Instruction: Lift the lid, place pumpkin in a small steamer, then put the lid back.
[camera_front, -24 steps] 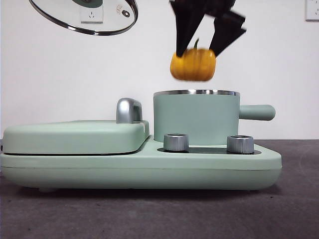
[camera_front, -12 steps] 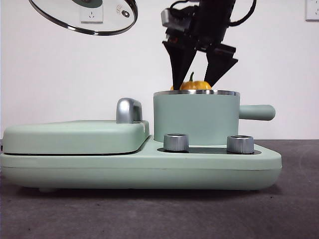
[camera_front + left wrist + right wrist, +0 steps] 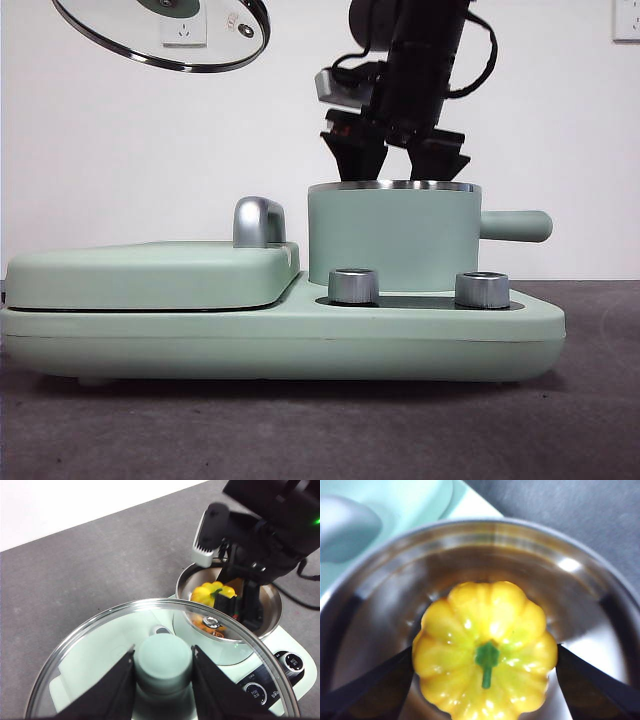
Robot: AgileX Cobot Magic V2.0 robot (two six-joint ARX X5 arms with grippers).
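My right gripper [image 3: 397,165] reaches down into the small steamer [image 3: 395,235], its tips below the steel rim. The right wrist view has the yellow pumpkin [image 3: 485,645], green stem up, low inside the steamer's steel wall [image 3: 495,545]. My right gripper [image 3: 485,652] is shut on the pumpkin, a jaw touching each side. From the front the pumpkin is hidden by the pot. The glass lid [image 3: 160,35] hangs tilted high at the left. My left gripper [image 3: 163,652] is shut on the lid's mint knob [image 3: 164,667]. Past the lid [image 3: 90,660] I see the pumpkin [image 3: 212,594] in the steamer [image 3: 272,602].
The steamer stands on the right half of a wide mint base appliance [image 3: 300,335] with two silver knobs [image 3: 353,285] [image 3: 482,289]. A flat mint grill cover [image 3: 150,275] with a steel handle [image 3: 258,222] fills the left half. The pot's side handle [image 3: 515,225] points right.
My right gripper has come down with the pumpkin from above the steamer to inside it, so the pumpkin no longer shows from the front. The lid stays aloft.
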